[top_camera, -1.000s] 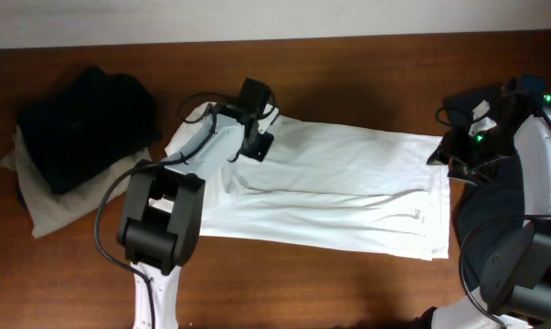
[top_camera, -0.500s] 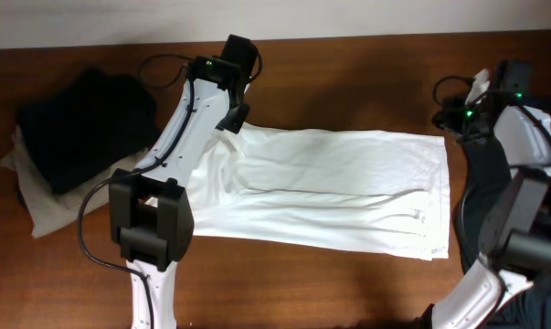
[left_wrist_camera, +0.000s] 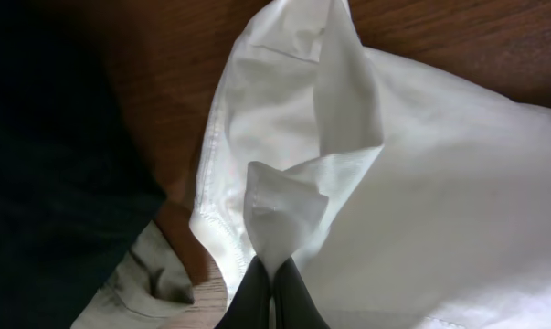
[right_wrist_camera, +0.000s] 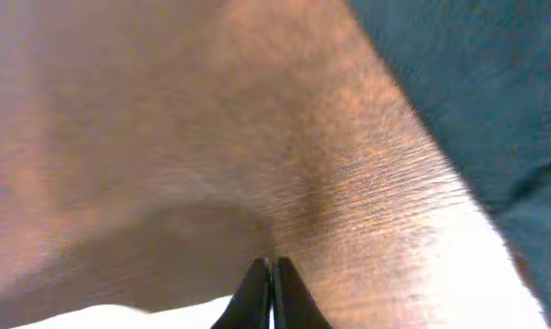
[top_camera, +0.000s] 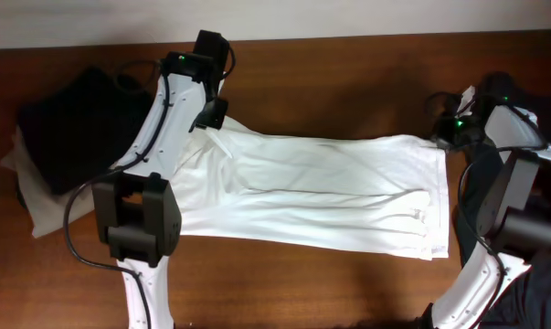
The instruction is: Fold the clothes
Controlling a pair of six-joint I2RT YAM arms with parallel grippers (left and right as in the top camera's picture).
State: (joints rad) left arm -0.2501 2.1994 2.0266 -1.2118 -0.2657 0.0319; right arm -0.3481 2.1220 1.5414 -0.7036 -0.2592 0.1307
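Observation:
A large white shirt (top_camera: 330, 183) lies spread across the middle of the table, folded lengthwise. My left gripper (top_camera: 211, 117) is over its far left corner. In the left wrist view that gripper (left_wrist_camera: 273, 265) is shut on a pinched peak of the white shirt (left_wrist_camera: 439, 183). My right gripper (top_camera: 437, 137) sits at the shirt's far right corner. Seen from the right wrist, this gripper (right_wrist_camera: 271, 263) is shut with its tips on the wood. A strip of white shirt (right_wrist_camera: 120, 315) shows beside the fingers, and I cannot tell whether any cloth is pinched.
A black garment (top_camera: 83, 123) lies on a beige one (top_camera: 60, 206) at the left; both show in the left wrist view, black (left_wrist_camera: 47, 137) and beige (left_wrist_camera: 138, 288). A dark slate-blue garment (top_camera: 481, 206) lies under the right arm. Bare wooden table (top_camera: 348, 73) runs along the back.
My left gripper has moved back and left, dragging the shirt's corner with it. My right gripper was open and has shut at the shirt's far right corner.

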